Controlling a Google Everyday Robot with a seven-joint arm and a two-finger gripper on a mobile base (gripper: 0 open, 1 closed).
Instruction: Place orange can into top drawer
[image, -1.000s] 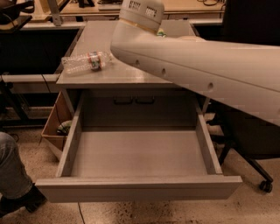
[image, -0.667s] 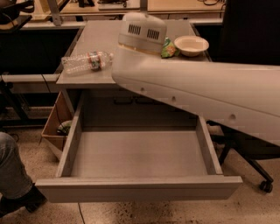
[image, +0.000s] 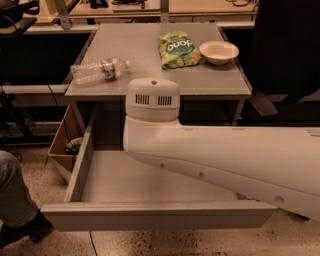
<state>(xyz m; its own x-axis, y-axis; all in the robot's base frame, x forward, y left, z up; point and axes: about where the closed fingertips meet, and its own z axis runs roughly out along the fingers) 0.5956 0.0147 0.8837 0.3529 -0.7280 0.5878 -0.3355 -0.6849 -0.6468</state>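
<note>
Orange can is not to be seen anywhere in the camera view, so its place cannot be told. The top drawer (image: 160, 216) is pulled fully out from under the grey table (image: 145, 55), its flat front panel nearest the camera and its floor bare where it shows. A thick white robot arm (image: 225, 160) reaches in from the right edge and crosses over the right and back part of the drawer, ending in a round vented housing (image: 152, 99) that stands just in front of the table's front edge. The gripper is hidden from the camera, somewhere behind or below that housing, and it is shut, but whether it is holding anything thin cannot be told. On the table a clear plastic bottle (image: 100, 70) lies on its side near the left front corner; a green snack bag (image: 179, 49) lies further back, with a pale bowl (image: 219, 51) just beside it on the right. A wooden box (image: 62, 140) sits under the table on the left. A person's leg (image: 12, 187) in jeans shows at the lower left.
</note>
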